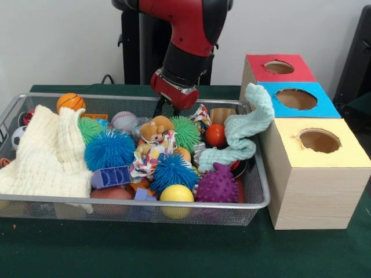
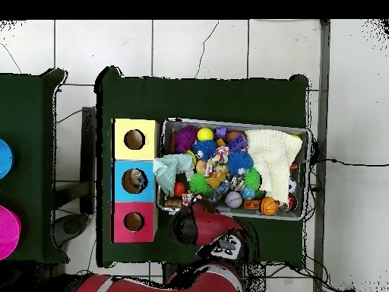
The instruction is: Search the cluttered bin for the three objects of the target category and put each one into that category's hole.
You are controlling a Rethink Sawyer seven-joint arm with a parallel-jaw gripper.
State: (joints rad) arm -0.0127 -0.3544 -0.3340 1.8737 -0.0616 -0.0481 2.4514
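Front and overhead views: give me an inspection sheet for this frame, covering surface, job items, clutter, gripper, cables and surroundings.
Surface: dark green table, mesh bin beside the boxes.
Job's things: red box, blue box and yellow box in a row, one hole each; something lies inside the blue hole in the overhead view.
Clutter: cream cloth, mint cloth draped over the bin rim against the boxes, spiky blue ball, purple ball, yellow ball, mini basketball, baseball.
Gripper: gripper low at the bin's far edge; state unclear.
Cables: black cable behind the table.
Surroundings: tiled floor, another green table.
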